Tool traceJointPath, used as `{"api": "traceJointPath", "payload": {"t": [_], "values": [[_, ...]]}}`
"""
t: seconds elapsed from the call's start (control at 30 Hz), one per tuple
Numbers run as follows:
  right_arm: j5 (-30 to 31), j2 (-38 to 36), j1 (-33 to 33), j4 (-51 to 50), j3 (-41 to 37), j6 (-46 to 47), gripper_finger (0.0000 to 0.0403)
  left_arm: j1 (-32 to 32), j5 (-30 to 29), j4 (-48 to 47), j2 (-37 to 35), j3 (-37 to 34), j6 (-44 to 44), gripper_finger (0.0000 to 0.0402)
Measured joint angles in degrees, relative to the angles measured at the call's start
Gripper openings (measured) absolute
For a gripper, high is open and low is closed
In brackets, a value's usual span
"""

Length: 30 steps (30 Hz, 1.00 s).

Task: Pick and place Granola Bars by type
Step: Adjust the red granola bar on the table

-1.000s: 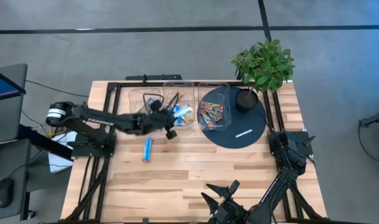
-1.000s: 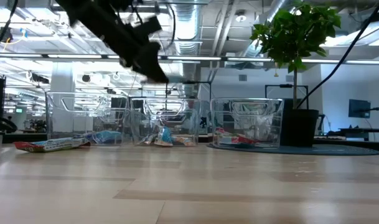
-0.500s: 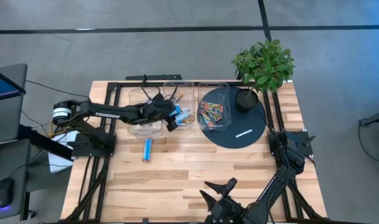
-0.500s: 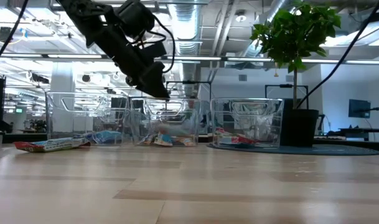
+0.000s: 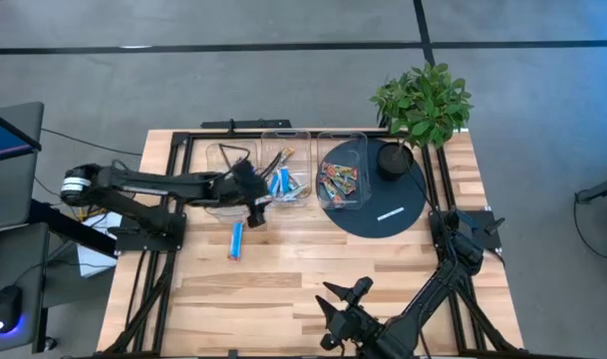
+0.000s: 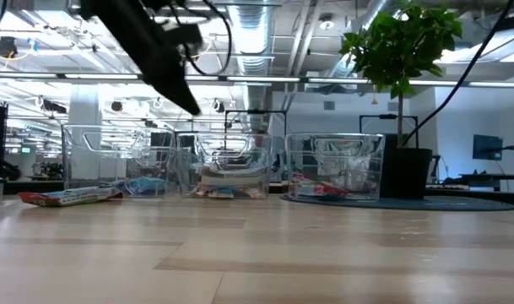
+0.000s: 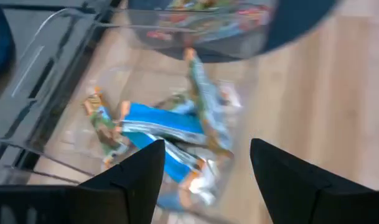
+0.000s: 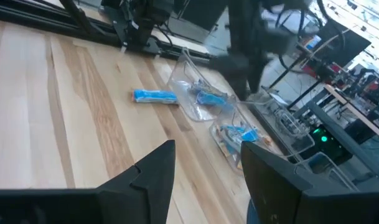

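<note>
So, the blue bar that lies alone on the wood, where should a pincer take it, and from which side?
Probably from straight above, across the middle of the blue bar. It lies flat on the table, long axis running toward the bins, nothing touching it, so its two long edges are free for the fingers.

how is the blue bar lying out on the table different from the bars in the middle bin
The blue bar lies alone on bare wood, outside any bin; the bars in the middle bin are piled together, overlapping. It lies near the left gripper; they sit farther back. Both show blue wrappers.
</note>
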Motion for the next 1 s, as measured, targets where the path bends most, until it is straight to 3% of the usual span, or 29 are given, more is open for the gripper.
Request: {"api": "traceJointPath", "payload": {"t": [0.2, 0.4, 0.63, 1.0], "values": [[-0.09, 0.2, -0.43, -0.11, 0.0, -0.04, 0.0177, -9.78, 1.72, -16.66, -9.11, -0.18, -4.27, 0.0233], [-0.18, 0.22, -0.96, 0.38, 0.0, -0.07, 0.0177, -18.99, 1.45, -31.94, -11.66, -0.42, -12.72, 0.0233], [-0.66, 0.26, -1.72, 0.5, 0.0, -0.09, 0.0177, -24.61, -0.23, -30.06, -10.6, -6.98, -13.33, 0.0233], [-1.47, 0.31, -2.7, 0.61, 0.0, -0.07, 0.0177, -27.4, -0.87, -28.38, 1.01, -6.95, -17.76, 0.0228]]}}
